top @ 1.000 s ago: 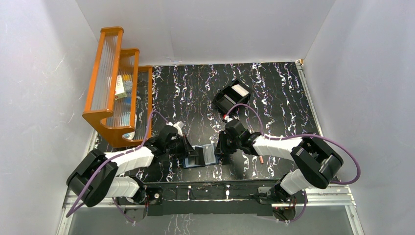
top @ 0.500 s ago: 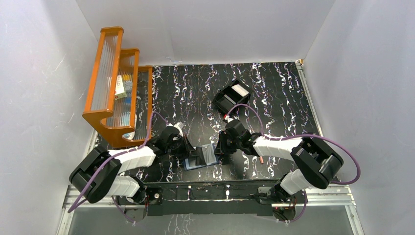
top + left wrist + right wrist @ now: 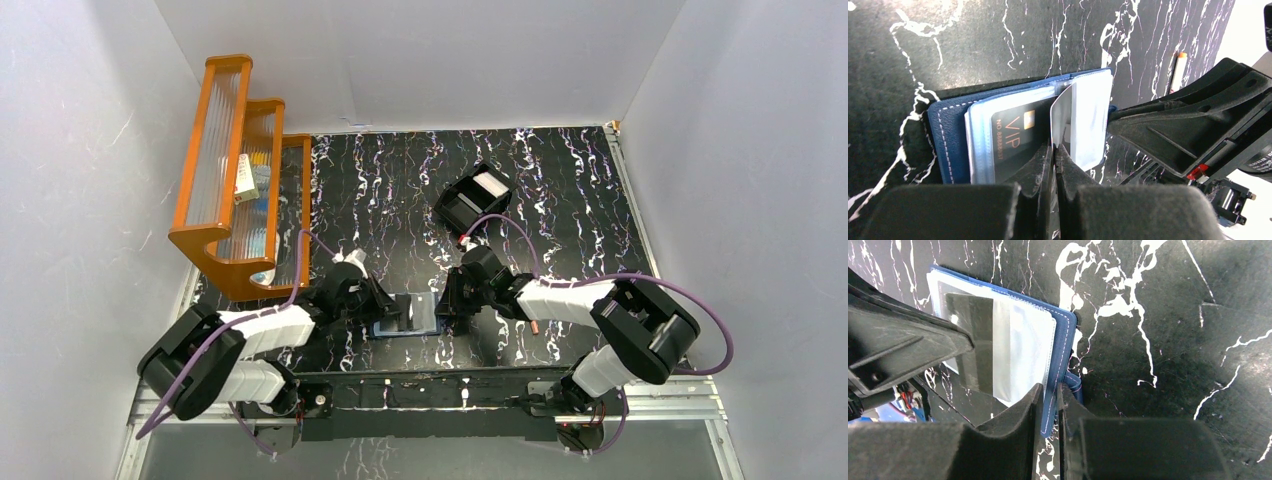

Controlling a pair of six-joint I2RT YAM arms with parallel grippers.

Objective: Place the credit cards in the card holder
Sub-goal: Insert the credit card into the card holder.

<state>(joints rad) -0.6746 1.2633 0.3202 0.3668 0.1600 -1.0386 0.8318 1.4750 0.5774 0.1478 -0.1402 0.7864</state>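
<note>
Your card holder (image 3: pixel 950 140) lies open and flat on the black marbled table (image 3: pixel 973 45), close to the near edge and right between the two arms. You can see the navy cover with pale stitching along its border and a stack of clear plastic sleeves (image 3: pixel 979 150) fanned across the inside. A black card marked VIP (image 3: pixel 1015 142), with a gold chip, sits inside one of those sleeves. Your left gripper (image 3: pixel 1054 150) is clamped tight on a pale grey card (image 3: pixel 1062 112), which stands on edge, with its far end up against the sleeves. Whether that end has gone into a pocket, you cannot tell from here. On the other side, your right gripper (image 3: pixel 1049 390) is still part open astride the navy cover's edge, just beside the little snap tab (image 3: pixel 1075 390). The two grippers face each other, nearly touching, across the holder. Farther back a black box (image 3: pixel 472 197) sits mid-table, an orange rack (image 3: pixel 191 160) stands at the far left, and a thin pale stick (image 3: pixel 538 326) lies to the right, next to the right arm.
</note>
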